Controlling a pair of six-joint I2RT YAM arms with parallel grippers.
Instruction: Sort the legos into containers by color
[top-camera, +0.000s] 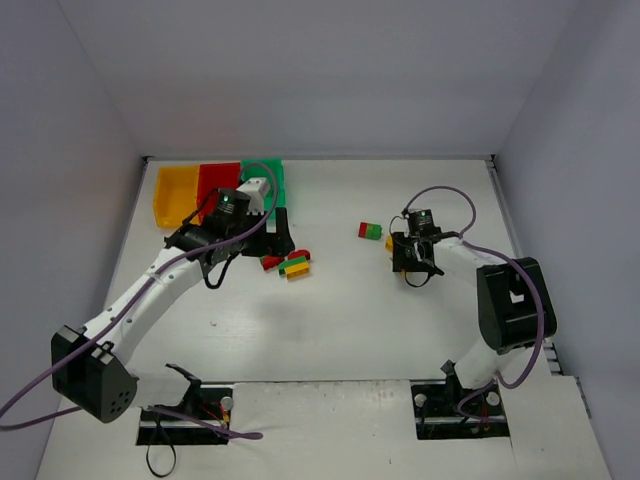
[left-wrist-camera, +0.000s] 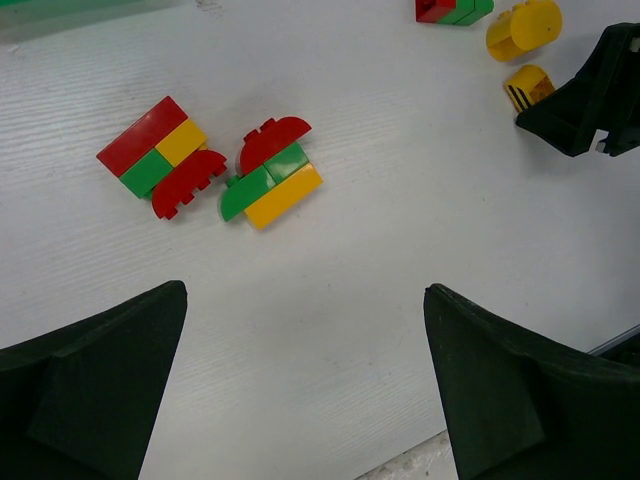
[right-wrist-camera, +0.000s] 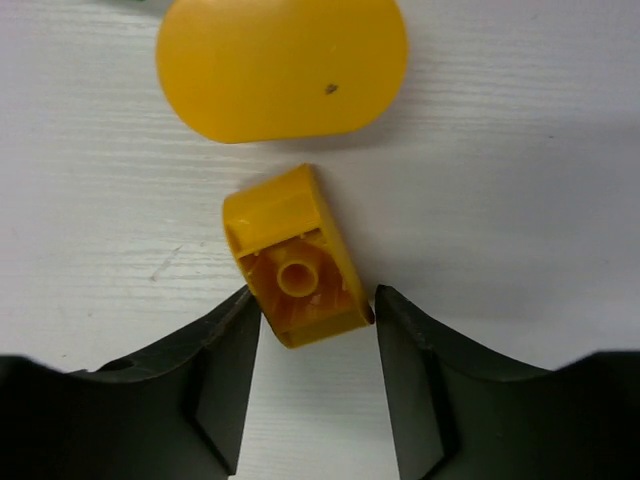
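yellow lego (right-wrist-camera: 296, 262) touched on both sides by right pincer (right-wrist-camera: 313, 305).

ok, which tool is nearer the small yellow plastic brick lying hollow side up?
Right. The right tool straddles the small yellow plastic brick, fingers against both sides; the left tool hangs open far to its left.

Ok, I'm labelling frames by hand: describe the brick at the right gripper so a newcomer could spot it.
Follow the right arm to its gripper. Between its fingers lies a small yellow brick. Unlike the bigger smooth yellow piece just beyond, it shows its hollow underside with a round tube.
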